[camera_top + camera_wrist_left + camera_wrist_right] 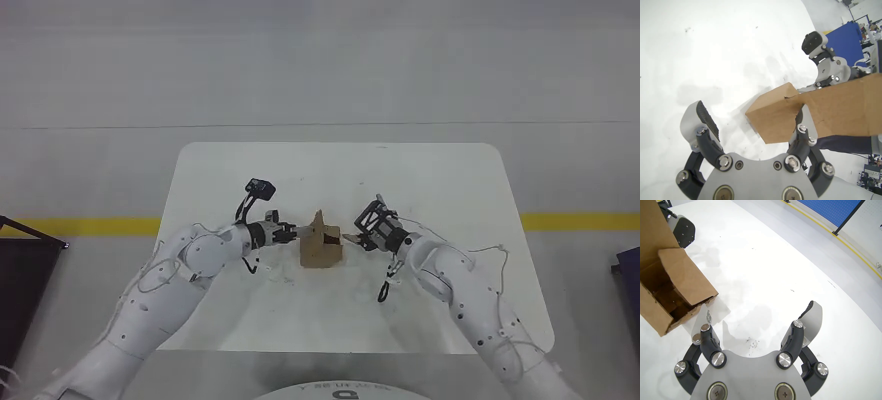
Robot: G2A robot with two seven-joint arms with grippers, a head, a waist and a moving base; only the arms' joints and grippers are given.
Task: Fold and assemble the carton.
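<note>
White counter [450, 180], and starting on the left: the left end effector [292, 236] is spread wide, gripping nothing, one finger [804, 117] laid against a cardboard panel. Mid-counter, between the two arms, sits the carton [320, 250]. It's thin brown cardboard, light, easily creased and ragged at the edges, so we'd pinch a flap near its fold line rather than squeeze a wall. Its open mouth looks tilted up towards the right arm, and the long axis seems to run away from the robot. On the right, the right end effector [348, 238] gapes too, empty, one finger [699, 321] brushing the torn rim.
</note>
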